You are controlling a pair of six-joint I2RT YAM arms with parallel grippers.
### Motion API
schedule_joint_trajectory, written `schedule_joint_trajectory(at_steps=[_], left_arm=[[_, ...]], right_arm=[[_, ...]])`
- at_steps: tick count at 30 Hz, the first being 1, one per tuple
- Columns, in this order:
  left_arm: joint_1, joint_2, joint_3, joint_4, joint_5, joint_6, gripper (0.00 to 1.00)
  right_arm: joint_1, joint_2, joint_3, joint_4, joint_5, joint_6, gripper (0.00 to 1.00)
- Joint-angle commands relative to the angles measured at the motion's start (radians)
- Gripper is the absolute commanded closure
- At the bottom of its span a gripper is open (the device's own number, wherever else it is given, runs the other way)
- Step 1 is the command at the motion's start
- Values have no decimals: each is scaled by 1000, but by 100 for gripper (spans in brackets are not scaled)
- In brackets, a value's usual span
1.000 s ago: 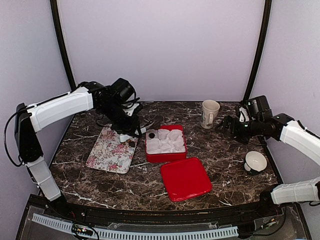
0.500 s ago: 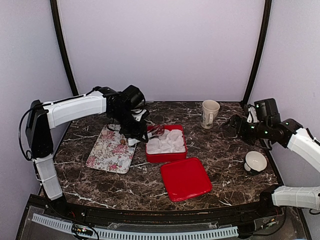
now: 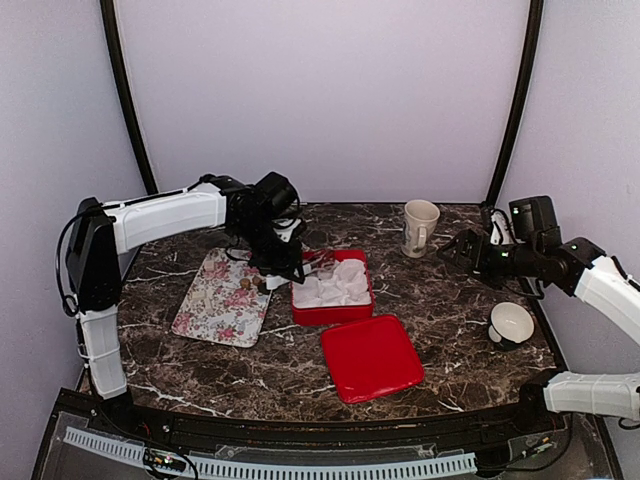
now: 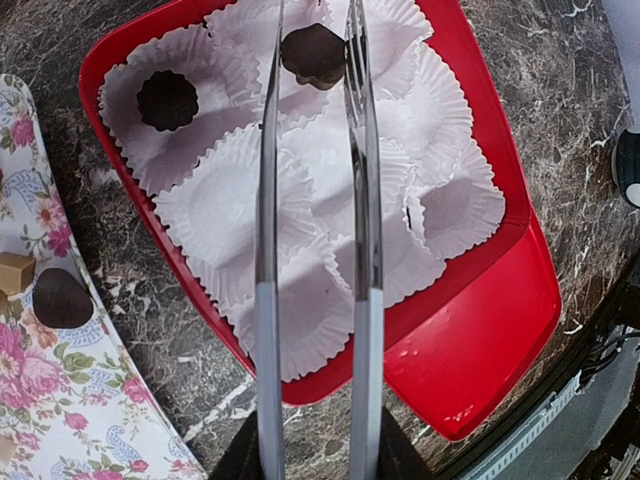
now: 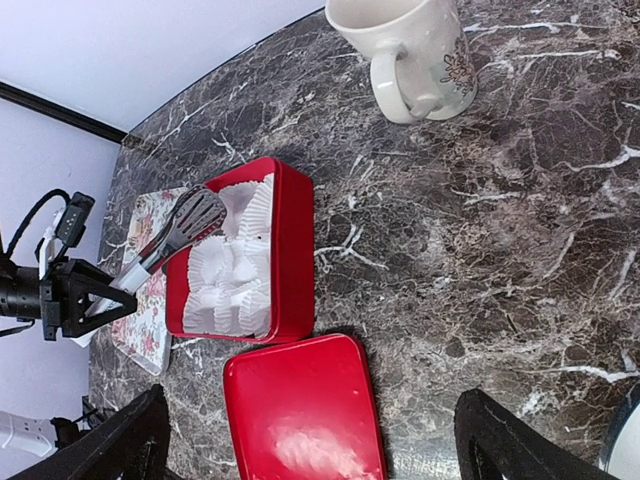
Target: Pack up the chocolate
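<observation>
The left claw [image 4: 314, 452] is clenched on a pair of shiny metal tongs [image 4: 362, 250]. The tongs reach out over the red box [image 4: 497, 150]. The box sits on the dark bench [image 3: 450, 300] and is full of white paper cups [image 4: 230, 205]. The tips of the tongs pinch one dark chocolate ball [image 4: 313, 55] over the paper cups at the end of the box away from the claw. I cannot tell if this ball touches the paper under it. A second chocolate [image 4: 167, 100], dark too, sits inside a paper cup in a corner of the box, just beside the tong tips. Several more wait on the flowery tray [image 4: 60, 400], which lies right next to the box. One is a third chocolate [image 4: 60, 298], dark and round, and a tan chocolate [image 4: 14, 272] is touching it. The red lid [image 3: 372, 357] lies flat on the bench by the near side of the box, top side up. The right claw [image 3: 462, 245] is released, with its two fingers spread wide and nothing in them. It hangs above the bench just to the right of the mug [image 3: 420, 228], which stands upright. A little white bowl [image 3: 511, 323] stands upright near the right edge.
</observation>
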Motion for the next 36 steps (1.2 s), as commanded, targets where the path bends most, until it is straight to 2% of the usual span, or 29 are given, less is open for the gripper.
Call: schedule_joint_trajectory(at_steps=[1, 8, 14, 21, 25, 36], left_arm=[[-1, 6, 45, 11, -5, 3, 70], [-2, 24, 75, -1, -17, 8, 63], [-2, 22, 108, -37, -21, 13, 62], [3, -94, 96, -96, -56, 15, 63], [19, -195, 18, -127, -76, 4, 63], [84, -488, -313, -151, -100, -85, 63]], right_arm=[[-9, 5, -3, 34, -30, -14, 0], [-11, 14, 4, 42, -41, -19, 0], [-12, 22, 7, 50, -52, -23, 0], [-12, 19, 14, 71, -72, -42, 0], [-12, 30, 23, 64, -64, -52, 0], [-15, 47, 7, 94, -118, -62, 0]])
